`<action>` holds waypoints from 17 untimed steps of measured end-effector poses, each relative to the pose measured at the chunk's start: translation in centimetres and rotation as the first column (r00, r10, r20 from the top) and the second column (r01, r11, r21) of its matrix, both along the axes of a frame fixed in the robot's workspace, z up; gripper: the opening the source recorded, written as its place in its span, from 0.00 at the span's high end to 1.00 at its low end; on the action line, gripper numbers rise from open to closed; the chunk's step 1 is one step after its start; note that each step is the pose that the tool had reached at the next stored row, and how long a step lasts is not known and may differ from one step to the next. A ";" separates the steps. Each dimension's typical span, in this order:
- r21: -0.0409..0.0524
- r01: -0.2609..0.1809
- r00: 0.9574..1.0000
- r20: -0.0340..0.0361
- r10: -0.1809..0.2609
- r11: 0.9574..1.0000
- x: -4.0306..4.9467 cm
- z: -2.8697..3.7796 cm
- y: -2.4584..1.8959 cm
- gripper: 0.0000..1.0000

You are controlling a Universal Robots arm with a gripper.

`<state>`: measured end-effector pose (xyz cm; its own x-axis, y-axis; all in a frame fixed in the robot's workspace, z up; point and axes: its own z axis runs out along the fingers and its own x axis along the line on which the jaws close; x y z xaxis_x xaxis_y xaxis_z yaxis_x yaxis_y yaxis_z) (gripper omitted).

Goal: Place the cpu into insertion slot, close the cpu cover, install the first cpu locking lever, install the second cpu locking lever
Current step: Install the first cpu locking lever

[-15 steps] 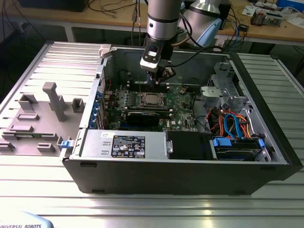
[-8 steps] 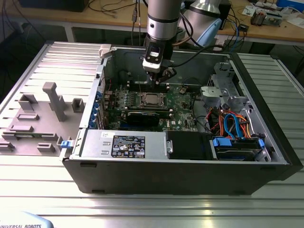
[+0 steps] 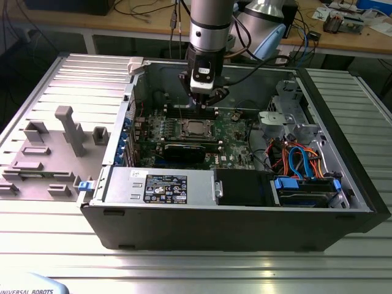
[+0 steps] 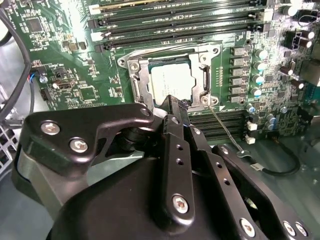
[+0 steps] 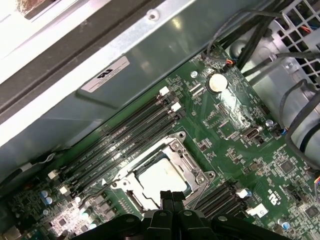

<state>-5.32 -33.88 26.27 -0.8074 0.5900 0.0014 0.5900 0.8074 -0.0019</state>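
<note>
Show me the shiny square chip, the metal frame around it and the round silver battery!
cpu (image 4: 170, 82): second wrist view, middle of its silvery top.
cpu cover (image 4: 141, 80): second wrist view, one side bar of the frame.
round battery (image 5: 216, 82): first wrist view, its flat face.

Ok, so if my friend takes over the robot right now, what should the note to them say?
The gripper is shut, with nothing seen in it. Its tips are right by the edge of the cpu cover.
The cpu sits in its slot, and the cover lies down over it.
Done: cpu placed, cover closed.
Left: one locking lever sticks out loose. I cannot tell about the other.
</note>
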 end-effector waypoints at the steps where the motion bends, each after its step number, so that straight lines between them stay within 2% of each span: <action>1: 0.000 0.000 1.000 0.000 0.000 1.000 0.00 0.00 0.00 0.89; 14: -0.001 0.000 1.000 0.000 0.000 1.000 0.00 0.00 0.00 0.89; 17: -0.001 -0.021 1.000 0.000 0.021 1.000 0.00 0.00 0.00 0.89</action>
